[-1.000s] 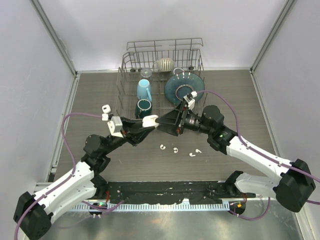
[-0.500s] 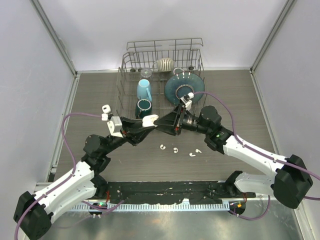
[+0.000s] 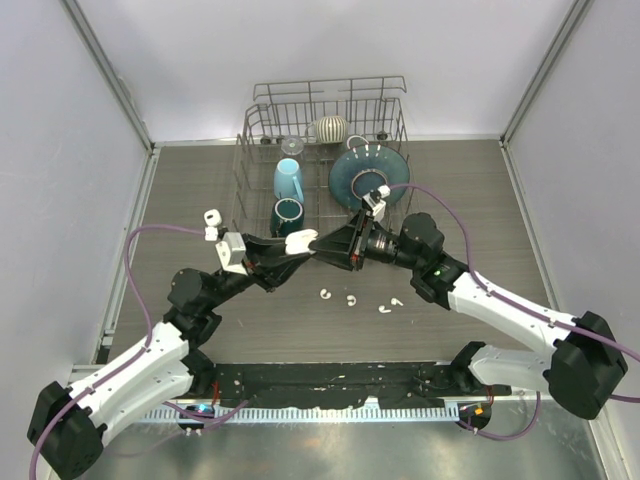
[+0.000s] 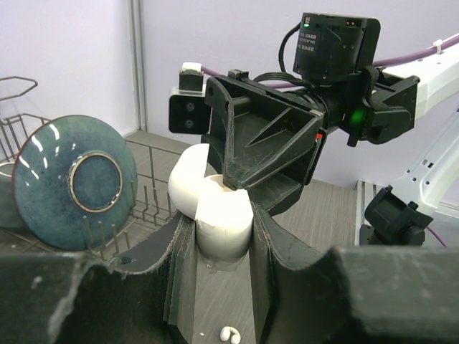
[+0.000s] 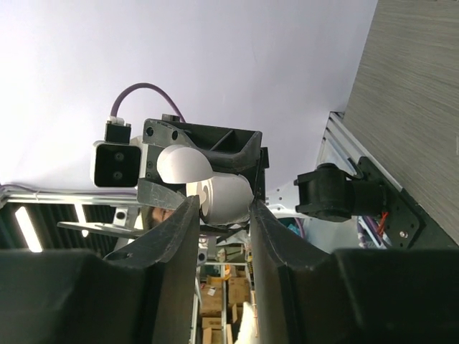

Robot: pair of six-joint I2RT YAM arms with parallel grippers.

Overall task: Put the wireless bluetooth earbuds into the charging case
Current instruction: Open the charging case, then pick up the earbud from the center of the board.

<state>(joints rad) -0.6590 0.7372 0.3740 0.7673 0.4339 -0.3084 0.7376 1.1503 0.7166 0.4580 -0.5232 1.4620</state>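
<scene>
The white charging case (image 3: 300,240) hangs above the table between both arms, its lid (image 4: 188,179) swung open. My left gripper (image 3: 296,245) is shut on the case's body (image 4: 224,222). From the opposite side my right gripper (image 3: 320,243) has its fingers pressed against the case (image 5: 228,197) on both flanks. Several small white earbuds lie on the table below: one (image 3: 325,294), another (image 3: 351,300), and a pair (image 3: 390,305) to the right. One earbud (image 4: 229,333) shows under the left fingers.
A wire dish rack (image 3: 325,95) stands behind, holding a blue plate (image 3: 367,172), a light blue mug (image 3: 288,180), a dark teal mug (image 3: 287,215) and a striped round object (image 3: 330,128). Walls enclose the wooden table (image 3: 200,190) on three sides.
My right gripper has stayed at the case and its fingers have narrowed onto it. The left gripper has kept its hold in place.
</scene>
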